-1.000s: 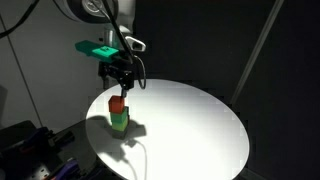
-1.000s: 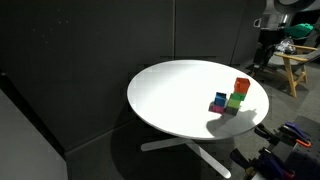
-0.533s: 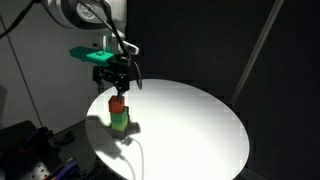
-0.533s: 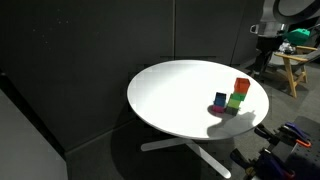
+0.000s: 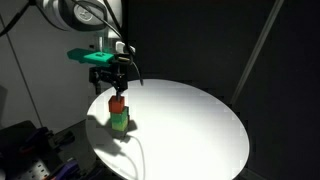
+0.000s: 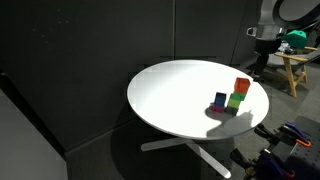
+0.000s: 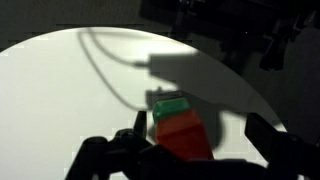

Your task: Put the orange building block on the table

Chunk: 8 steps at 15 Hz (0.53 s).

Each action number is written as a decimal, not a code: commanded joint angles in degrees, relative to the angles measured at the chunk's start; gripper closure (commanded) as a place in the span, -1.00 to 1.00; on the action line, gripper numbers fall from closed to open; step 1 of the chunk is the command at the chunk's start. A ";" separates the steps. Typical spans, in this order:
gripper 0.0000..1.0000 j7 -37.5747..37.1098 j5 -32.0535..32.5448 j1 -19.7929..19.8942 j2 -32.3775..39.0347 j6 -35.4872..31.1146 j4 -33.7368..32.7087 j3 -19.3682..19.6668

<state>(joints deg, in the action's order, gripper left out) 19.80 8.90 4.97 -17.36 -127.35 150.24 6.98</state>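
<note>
While the small orange-red cube (image 5: 118,103) tops green blocks (image 5: 119,122) on the round white table (image 5: 190,125), the gripper (image 5: 117,82) (jaws spread) hovers above.

This looks like a robotics lab or test cell, not a home or a kitchen. Black panels (image 6: 90,50) close off the space in both exterior views and give a plain, dark backdrop. A round white table (image 6: 165,100) on a white spreading foot (image 6: 190,145) stands alone in the middle, brightly lit against the dark. A robot arm (image 5: 88,12) with loose cables hanging from it reaches over the table's edge. Dark equipment (image 5: 30,150) crowds the space beside the table, with purple and orange clamps. Past the edge of the panels, a wooden-framed chair stands in a lighter area.
</note>
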 commanded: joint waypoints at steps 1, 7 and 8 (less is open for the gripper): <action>-1.00 4.77 1.46 -0.46 -1.18 -1.30 0.12 0.77; -1.00 8.65 2.51 -0.22 -0.15 -3.80 -0.14 1.25; -1.00 8.84 2.70 -0.14 0.13 -4.47 -0.10 1.34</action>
<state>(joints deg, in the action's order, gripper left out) 26.86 9.87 4.96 -17.38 -130.08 150.17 7.37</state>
